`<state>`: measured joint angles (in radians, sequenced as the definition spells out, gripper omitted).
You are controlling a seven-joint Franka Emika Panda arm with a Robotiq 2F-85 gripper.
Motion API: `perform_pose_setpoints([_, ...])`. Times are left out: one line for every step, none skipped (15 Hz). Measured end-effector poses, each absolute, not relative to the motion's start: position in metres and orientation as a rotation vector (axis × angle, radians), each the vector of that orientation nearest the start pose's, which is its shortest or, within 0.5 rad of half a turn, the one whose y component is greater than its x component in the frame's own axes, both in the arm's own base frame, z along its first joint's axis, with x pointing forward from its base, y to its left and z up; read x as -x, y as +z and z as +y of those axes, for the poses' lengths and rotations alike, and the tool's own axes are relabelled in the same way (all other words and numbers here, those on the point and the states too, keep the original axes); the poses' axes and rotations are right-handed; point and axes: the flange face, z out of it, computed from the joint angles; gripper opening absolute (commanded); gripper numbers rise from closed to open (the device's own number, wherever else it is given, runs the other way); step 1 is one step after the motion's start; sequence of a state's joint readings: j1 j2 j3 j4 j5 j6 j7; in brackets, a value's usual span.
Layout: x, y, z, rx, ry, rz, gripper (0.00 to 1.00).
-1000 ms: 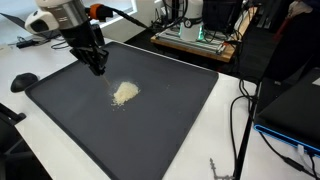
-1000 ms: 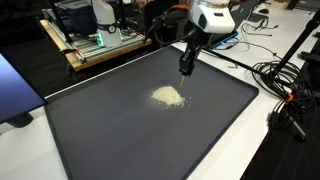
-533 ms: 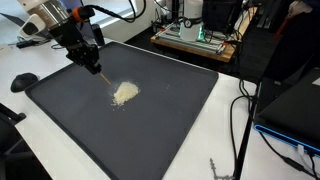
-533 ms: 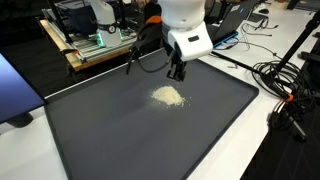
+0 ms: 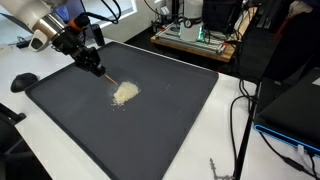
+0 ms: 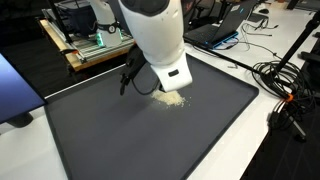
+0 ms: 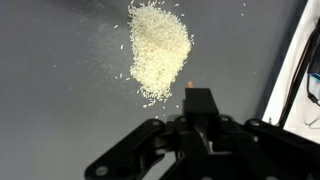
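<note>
- White table [image 5: 226,112]: carries everything; seen along the right of the frame in both exterior views.
- Dark mat [image 5: 150,130]: a wide, flat, rimmed sheet filling the centre of both exterior views and the background of the wrist view.
- Gripper [image 5: 93,66]: upper left of the frame, above the far left part of the mat. In the wrist view it enters from the bottom edge, fingers clenched on a slim stick.
- Grain pile [image 5: 125,93]: pale, rice-like heap on the mat, left of centre in this exterior view and top centre in the wrist view [image 7: 158,50]. Its long axis there runs top to bottom, broad at the top and narrowing to a ragged lower end. A white wrist housing half hides it in an exterior view [image 6: 172,98].
- Slim stick [image 5: 103,76]: its long axis slants from upper left to lower right, with the free end pointing at the pile's upper-left edge, just beside it. Contact cannot be told.
- Orange tip [image 7: 190,84]: the stick's end, just below and right of the pile.
- Stray grains [image 7: 120,72]: thin scatter left of the pile.
- Step, as judged: the tip is being brought to the heap's edge. A next move calls for a low, steady tip and a light stroke, since loose grains scatter.
</note>
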<state>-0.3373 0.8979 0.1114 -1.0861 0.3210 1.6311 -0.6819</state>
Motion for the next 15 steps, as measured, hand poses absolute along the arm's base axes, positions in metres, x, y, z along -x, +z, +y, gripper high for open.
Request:
perform_pose_setpoints([-0.716,0.259,-0.161,2.561,0.174,-0.441,0.04])
perform_pose_setpoints([-0.717,0.253,-0.165,2.542,0.173,-0.421,0.04])
perform_pose_setpoints([-0.719,0.247,-0.169,2.525,0.167,-0.398,0.04])
perform_pose_setpoints([-0.721,0.242,-0.173,2.509,0.156,-0.372,0.04])
perform_pose_setpoints([-0.722,0.238,-0.178,2.496,0.144,-0.348,0.04])
perform_pose_setpoints([-0.724,0.234,-0.182,2.488,0.135,-0.323,0.04])
perform_pose_setpoints([-0.725,0.23,-0.186,2.481,0.129,-0.294,0.04])
perform_pose_setpoints([-0.726,0.225,-0.19,2.477,0.126,-0.267,0.04])
perform_pose_setpoints([-0.727,0.221,-0.193,2.475,0.125,-0.24,0.04])
perform_pose_setpoints([-0.728,0.217,-0.195,2.471,0.125,-0.215,0.04])
perform_pose_setpoints([-0.729,0.213,-0.197,2.466,0.124,-0.19,0.04])
perform_pose_setpoints([-0.729,0.21,-0.198,2.459,0.125,-0.167,0.04])
perform_pose_setpoints([-0.73,0.207,-0.199,2.452,0.122,-0.147,0.04])
perform_pose_setpoints([-0.73,0.205,-0.2,2.445,0.121,-0.13,0.04])
perform_pose_setpoints([-0.73,0.203,-0.202,2.439,0.119,-0.115,0.04])
